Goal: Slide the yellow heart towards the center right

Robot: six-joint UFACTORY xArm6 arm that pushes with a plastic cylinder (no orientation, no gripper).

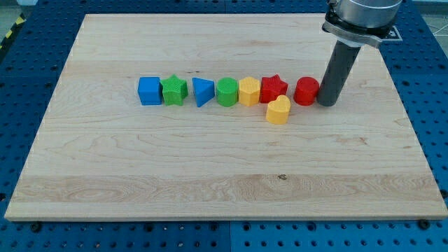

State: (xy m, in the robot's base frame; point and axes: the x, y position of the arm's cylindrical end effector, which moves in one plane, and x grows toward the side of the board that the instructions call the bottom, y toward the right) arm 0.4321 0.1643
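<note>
1. My tip (327,103) rests on the wooden board (210,182) at the right end of the row, touching or just beside the red cylinder (306,91); I cannot tell which.
2. No claw shows, only the dark rod.
3. The yellow heart (278,110) sits just near of the row, below the red star (274,88), left of my tip.
4. Leftward run a yellow block (249,92) of unclear shape, green cylinder (227,92), blue triangle (202,92), green star (174,90), blue cube (149,91).

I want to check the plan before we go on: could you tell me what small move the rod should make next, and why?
Probably bring my tip round to the left of the yellow heart. It now stands right of the red round block, on the side the heart must travel towards.
</note>
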